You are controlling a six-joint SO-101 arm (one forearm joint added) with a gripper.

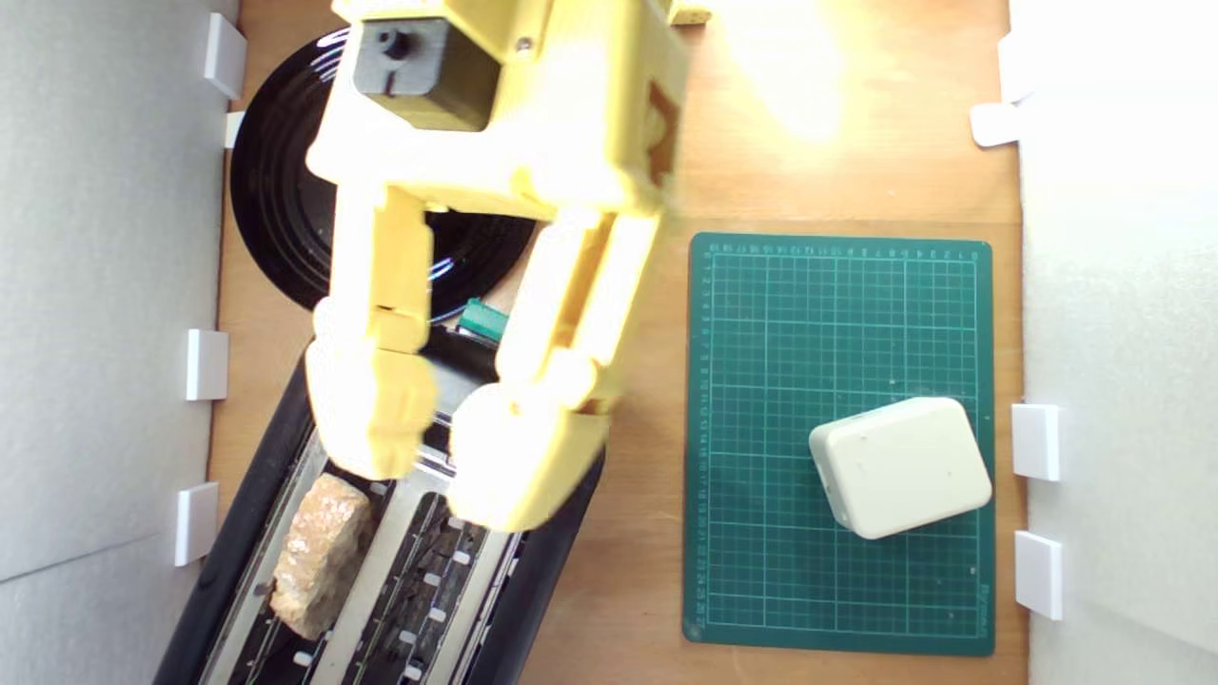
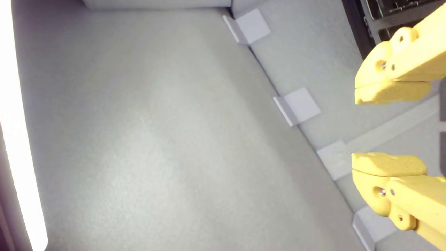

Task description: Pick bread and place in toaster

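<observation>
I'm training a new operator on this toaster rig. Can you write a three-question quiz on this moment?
1. True or false: the bread sits in a toaster slot.
2. The hand is: A open and empty, B shut on the bread, C shut on the white block.
3. What does the white block rest on?

Key: 1 true; 2 A; 3 the green cutting mat.

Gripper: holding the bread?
No. In the exterior view the gripper is open above the toaster, and the bread sits in a slot.
</observation>
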